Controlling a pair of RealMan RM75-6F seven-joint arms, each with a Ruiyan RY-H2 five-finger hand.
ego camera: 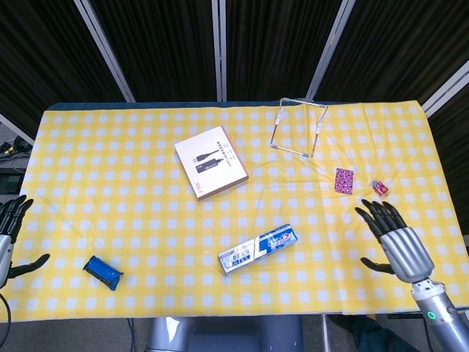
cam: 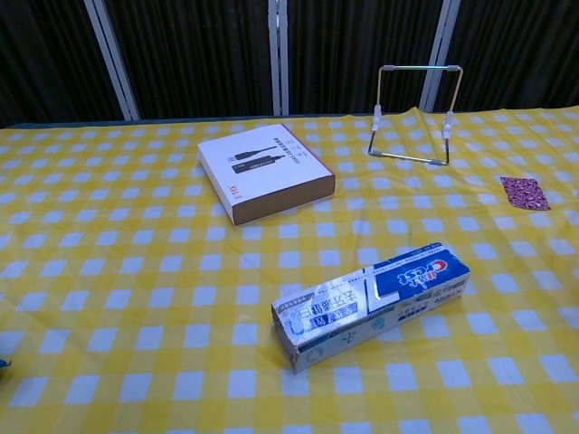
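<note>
My right hand [ego camera: 396, 240] hovers over the table's front right with fingers spread and nothing in it, nearest the purple packet [ego camera: 344, 180] [cam: 525, 193] and a small red sweet [ego camera: 379, 188]. At the left edge my left hand [ego camera: 10, 233] is open and empty, off the cloth, closest to a blue packet [ego camera: 102, 272]. A toothpaste box [ego camera: 259, 248] [cam: 373, 302] lies at the front middle. A white and brown box [ego camera: 211, 162] [cam: 265, 171] rests behind it. The chest view shows neither hand.
A wire stand [ego camera: 298, 128] [cam: 412, 117] stands at the back right of centre. The yellow checked cloth [ego camera: 132, 191] covers the table; dark curtains hang behind.
</note>
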